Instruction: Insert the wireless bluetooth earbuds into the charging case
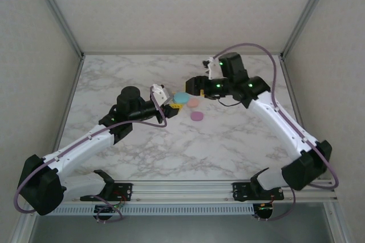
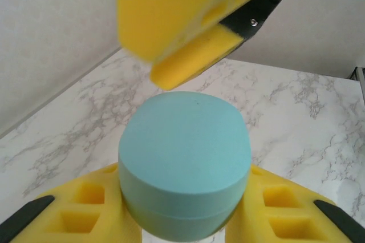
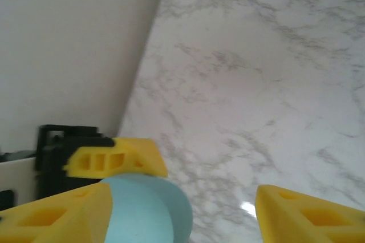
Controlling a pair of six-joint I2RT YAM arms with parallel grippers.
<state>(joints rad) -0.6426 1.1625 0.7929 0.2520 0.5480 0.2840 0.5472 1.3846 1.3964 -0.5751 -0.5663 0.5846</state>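
Note:
My left gripper [image 1: 169, 102] is shut on the teal charging case [image 1: 181, 98], its lid closed. In the left wrist view the case [image 2: 185, 163] sits squeezed between my two yellow fingers [image 2: 74, 211]. One yellow finger of the right gripper [image 2: 182, 20] hangs just above it. My right gripper [image 1: 191, 86] hovers over the case from the far side. In the right wrist view its jaws [image 3: 182, 217] stand wide open, with the case [image 3: 148, 211] against its left finger and bare table in the gap. The earbuds are hidden.
A pink oval case [image 1: 194, 102] lies just right of the teal one and a purple oval case [image 1: 197, 116] a little nearer. The marble table [image 1: 239, 146] is walled in on the left, back and right.

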